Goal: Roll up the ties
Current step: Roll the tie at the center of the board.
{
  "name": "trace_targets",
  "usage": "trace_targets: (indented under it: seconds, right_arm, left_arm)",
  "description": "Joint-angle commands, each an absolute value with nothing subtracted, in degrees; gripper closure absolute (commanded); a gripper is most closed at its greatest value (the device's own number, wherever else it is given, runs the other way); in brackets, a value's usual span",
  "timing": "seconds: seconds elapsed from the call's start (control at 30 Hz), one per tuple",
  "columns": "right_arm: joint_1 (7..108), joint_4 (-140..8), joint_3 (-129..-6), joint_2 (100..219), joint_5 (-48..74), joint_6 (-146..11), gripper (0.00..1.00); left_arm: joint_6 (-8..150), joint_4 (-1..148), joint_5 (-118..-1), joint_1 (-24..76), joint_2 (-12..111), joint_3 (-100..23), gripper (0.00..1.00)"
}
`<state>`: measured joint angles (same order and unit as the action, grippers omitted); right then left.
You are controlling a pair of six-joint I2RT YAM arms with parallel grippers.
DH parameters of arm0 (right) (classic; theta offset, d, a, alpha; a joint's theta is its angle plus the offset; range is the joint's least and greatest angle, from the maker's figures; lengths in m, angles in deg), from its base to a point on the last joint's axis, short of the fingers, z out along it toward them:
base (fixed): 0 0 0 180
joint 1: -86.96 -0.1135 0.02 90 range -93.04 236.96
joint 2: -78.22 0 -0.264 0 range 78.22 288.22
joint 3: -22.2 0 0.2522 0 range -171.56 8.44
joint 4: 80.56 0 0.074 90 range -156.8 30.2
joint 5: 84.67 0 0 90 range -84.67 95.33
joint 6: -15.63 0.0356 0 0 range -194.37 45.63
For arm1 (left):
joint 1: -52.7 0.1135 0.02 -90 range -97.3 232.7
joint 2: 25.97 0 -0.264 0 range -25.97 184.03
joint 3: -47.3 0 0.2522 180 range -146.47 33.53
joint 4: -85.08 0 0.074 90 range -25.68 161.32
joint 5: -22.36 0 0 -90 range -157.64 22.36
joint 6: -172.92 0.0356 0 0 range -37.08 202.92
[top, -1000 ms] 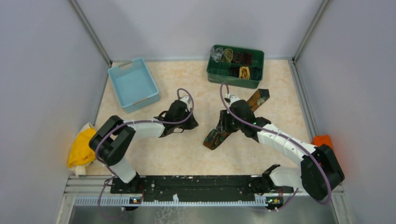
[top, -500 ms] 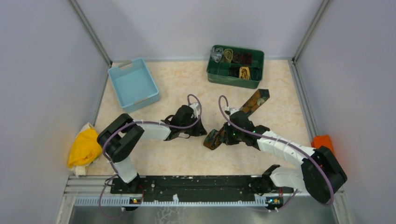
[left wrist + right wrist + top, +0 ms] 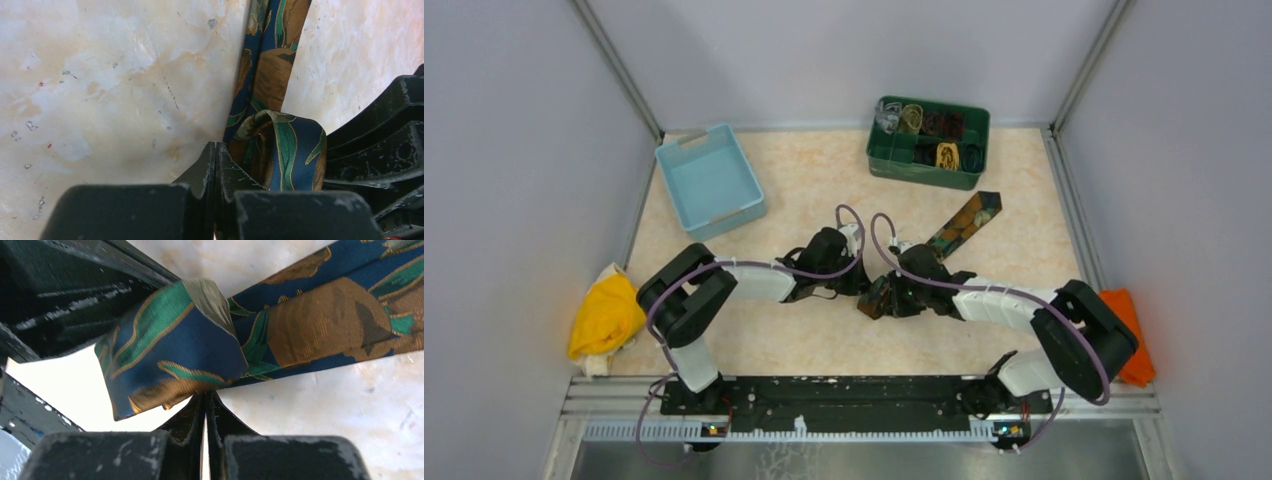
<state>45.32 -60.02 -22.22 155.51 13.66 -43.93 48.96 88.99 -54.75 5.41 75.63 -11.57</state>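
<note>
A dark blue and brown tie (image 3: 965, 219) with gold and teal leaves lies slanted on the table, its wide end far right. Its near end (image 3: 170, 345) is folded back into a raised loop (image 3: 285, 150). My right gripper (image 3: 206, 394) is shut, pinching the lower edge of that fold; in the top view the right gripper (image 3: 886, 293) is at the tie's near end. My left gripper (image 3: 216, 146) is shut with nothing between its fingers, its tip just left of the loop; from above, the left gripper (image 3: 856, 283) is close beside the right one.
A green tray (image 3: 879, 157) at the back holds several coiled cords (image 3: 934, 135). A light blue bin (image 3: 709, 178) stands at the back left. A yellow cloth (image 3: 604, 318) lies off the table's left edge, an orange one (image 3: 1124, 305) off the right.
Both arms have come together at the tie's near end. The right gripper swung down and toward the near side, then shut on the fold. The left gripper slid right, staying shut.
</note>
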Motion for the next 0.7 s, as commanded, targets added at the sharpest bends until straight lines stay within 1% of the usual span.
trace_targets:
  seconds: [0.0, 0.2, 0.33, 0.43, 0.53, 0.6, 0.67]
  right_arm:
    - [44.7, -65.3, -24.2, 159.7, 13.9, -44.0, 1.0]
    - [43.6, -70.1, -25.8, 164.3, 15.7, -43.0, 1.0]
    - [43.4, -68.8, -25.7, 163.2, 13.9, -43.4, 1.0]
    - [43.4, -64.8, -25.8, 159.3, 11.1, -45.2, 1.0]
    - [43.4, -59.4, -26.4, 153.5, 7.3, -47.8, 1.0]
    - [43.3, -55.6, -27.1, 150.2, 4.1, -49.5, 0.97]
    - [43.3, -52.6, -27.9, 146.9, 1.6, -51.0, 0.94]
  left_arm:
    - [51.2, 86.9, -54.6, 5.0, 75.8, -13.5, 1.0]
    - [53.6, 84.5, -55.9, 5.0, 75.3, -14.7, 1.0]
    - [54.7, 82.9, -57.7, 5.0, 76.2, -15.1, 1.0]
    - [54.9, 78.9, -64.8, 5.1, 75.9, -16.2, 1.0]
    - [53.9, 74.6, -76.4, 5.6, 73.8, -17.0, 1.0]
    - [52.8, 72.4, -84.7, 6.8, 71.6, -17.1, 1.0]
    - [51.4, 71.6, -88.7, 8.7, 69.2, -16.7, 1.0]
